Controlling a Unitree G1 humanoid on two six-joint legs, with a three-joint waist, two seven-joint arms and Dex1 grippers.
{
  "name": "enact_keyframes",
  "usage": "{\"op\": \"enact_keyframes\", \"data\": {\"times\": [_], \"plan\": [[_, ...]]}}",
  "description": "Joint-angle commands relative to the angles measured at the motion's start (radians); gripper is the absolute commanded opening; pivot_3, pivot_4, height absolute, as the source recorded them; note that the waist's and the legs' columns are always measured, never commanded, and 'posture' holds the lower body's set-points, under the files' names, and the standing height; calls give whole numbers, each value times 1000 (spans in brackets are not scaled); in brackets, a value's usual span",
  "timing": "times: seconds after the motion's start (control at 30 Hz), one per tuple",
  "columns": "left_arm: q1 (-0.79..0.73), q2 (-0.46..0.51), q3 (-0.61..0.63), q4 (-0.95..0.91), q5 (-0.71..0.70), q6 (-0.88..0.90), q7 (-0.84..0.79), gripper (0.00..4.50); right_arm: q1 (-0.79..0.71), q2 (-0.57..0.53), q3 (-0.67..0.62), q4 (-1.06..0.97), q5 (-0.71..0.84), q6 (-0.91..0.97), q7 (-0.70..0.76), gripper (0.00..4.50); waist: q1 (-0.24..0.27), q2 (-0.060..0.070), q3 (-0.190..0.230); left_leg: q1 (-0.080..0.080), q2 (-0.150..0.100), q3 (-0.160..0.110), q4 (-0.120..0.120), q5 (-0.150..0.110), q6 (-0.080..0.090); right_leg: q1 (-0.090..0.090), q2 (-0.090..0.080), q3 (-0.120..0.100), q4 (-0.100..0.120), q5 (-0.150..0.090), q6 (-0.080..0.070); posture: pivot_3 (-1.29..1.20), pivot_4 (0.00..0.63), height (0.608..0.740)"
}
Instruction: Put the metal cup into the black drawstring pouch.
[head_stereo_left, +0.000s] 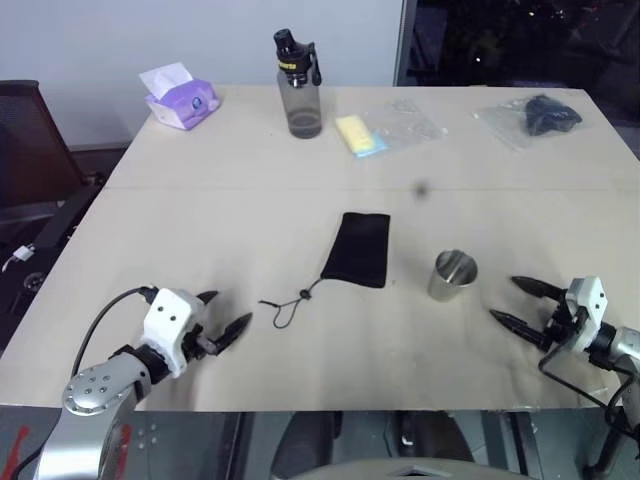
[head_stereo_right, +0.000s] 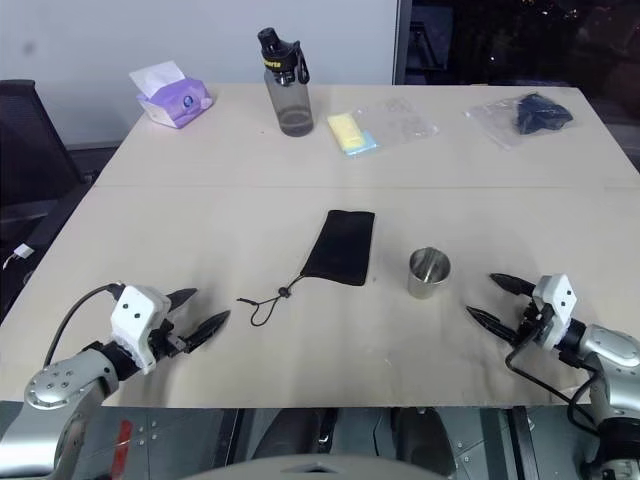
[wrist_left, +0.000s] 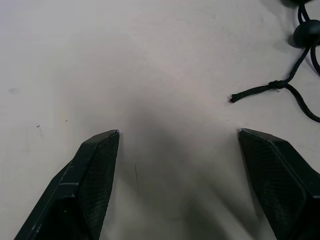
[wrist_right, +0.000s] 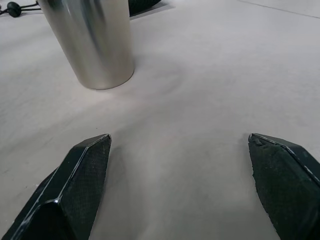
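The metal cup (head_stereo_left: 453, 275) stands upright on the table, right of centre; it looms close in the right wrist view as a shiny cup (wrist_right: 91, 42). The black drawstring pouch (head_stereo_left: 359, 249) lies flat just left of it, its cord and toggle (head_stereo_left: 292, 302) trailing toward the front left. My right gripper (head_stereo_left: 512, 301) rests open near the front right edge, a short way right of the cup, empty. At the front left my left gripper (head_stereo_left: 224, 315) is open and empty, with the cord end (wrist_left: 280, 85) lying just ahead of its fingers.
Along the table's far side stand a grey bottle (head_stereo_left: 300, 86) with a black cap, a purple tissue pack (head_stereo_left: 182, 98), a yellow item beside a clear bag (head_stereo_left: 378, 130), and a dark item in a plastic bag (head_stereo_left: 538, 118). A black chair (head_stereo_left: 30, 150) sits at the left.
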Motion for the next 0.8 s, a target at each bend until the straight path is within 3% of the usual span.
{"op": "enact_keyframes", "data": {"times": [0.03,0.13,0.3,0.47,0.8], "plan": [[-8,1,27,-14,-27,7,-3,3958,9,0,-20,-2,4,-22,13,4439,0,0,0,0,0,0,0,0,0,0,0,0,0,0,0,0,150,740],[-20,8,35,-25,-56,20,-17,3958,20,0,-24,-8,8,-25,14,4439,0,0,0,0,0,0,0,0,0,0,0,0,0,0,0,0,150,740],[-52,66,14,-69,-123,59,-114,3958,212,-6,0,-258,110,72,94,4439,5,0,0,-4,2,-1,0,0,0,-1,0,-4,0,0,0,0,150,740],[-109,116,-95,-70,-36,-25,-181,3958,366,44,45,-539,103,114,-4,4439,1,0,0,-4,6,4,0,0,0,-2,-2,-3,-1,0,0,0,150,740],[-448,127,-376,103,183,-119,-236,3958,450,164,109,-744,28,122,-224,4439,7,-1,0,-7,8,12,0,0,0,-4,0,-3,-2,0,-1,0,150,740]]}}
